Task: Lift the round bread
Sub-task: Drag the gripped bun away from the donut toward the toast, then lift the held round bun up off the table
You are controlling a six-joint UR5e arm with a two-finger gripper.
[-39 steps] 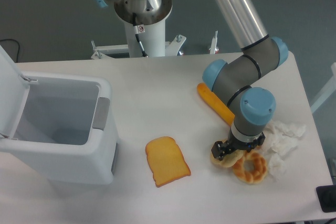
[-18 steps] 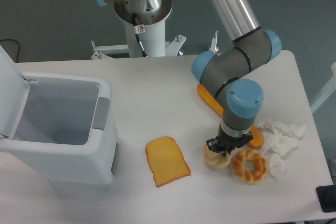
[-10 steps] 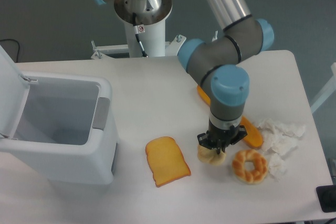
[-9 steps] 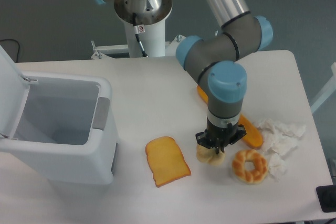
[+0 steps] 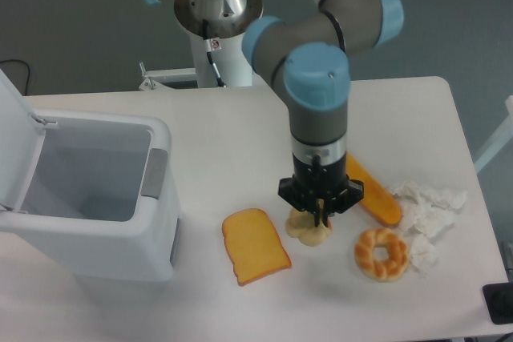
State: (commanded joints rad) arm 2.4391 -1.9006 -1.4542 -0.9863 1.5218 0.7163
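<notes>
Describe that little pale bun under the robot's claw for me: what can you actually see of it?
The round bread is a small, pale cream-yellow bun, lumpy and solid, with no hole. Only its lower part shows; the black end effector covers its top and is closed on it. It looks soft and doughy. It sits between the flat orange toast slice and the golden ring-shaped bread, touching neither. It hangs above the white table.

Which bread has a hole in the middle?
The golden-brown ring bread, near the crumpled paper. The round bread in the gripper is a solid pale lump, and the toast slice is flat and orange.
</notes>
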